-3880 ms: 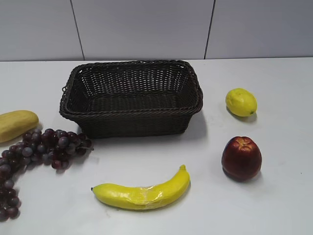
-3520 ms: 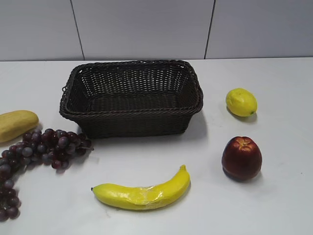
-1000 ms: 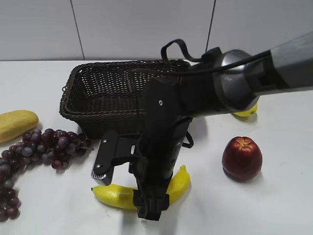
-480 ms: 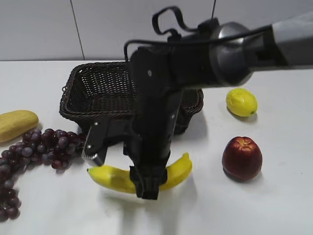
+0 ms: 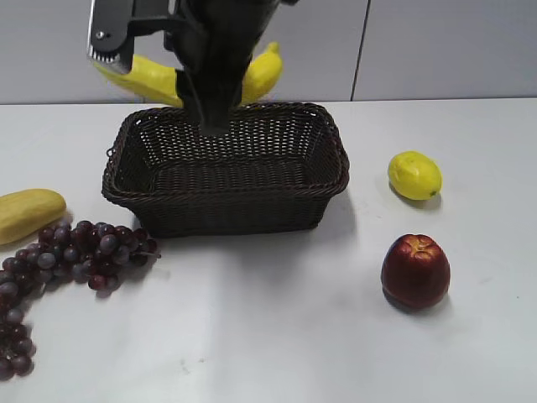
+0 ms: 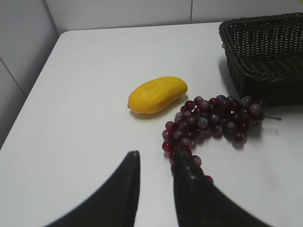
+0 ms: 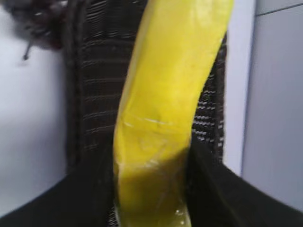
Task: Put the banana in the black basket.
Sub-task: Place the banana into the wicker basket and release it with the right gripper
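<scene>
White table (image 5: 277,336) fills lower frame, even light, soft shadows. Grey panelled wall (image 5: 436,50) across top, dark vertical seams upper left and right.

Exterior view: from the table's front, slanting down at the black basket (image 5: 225,168), mid-range, facing the wall behind it.
Left wrist view: low, left of the basket (image 6: 265,52), facing along the table; shares the basket's corner, grapes (image 6: 208,124) and squash-like fruit (image 6: 157,94) with the exterior.
Right wrist view: above the basket (image 7: 94,80), looking down, very close, blurred.
</scene>
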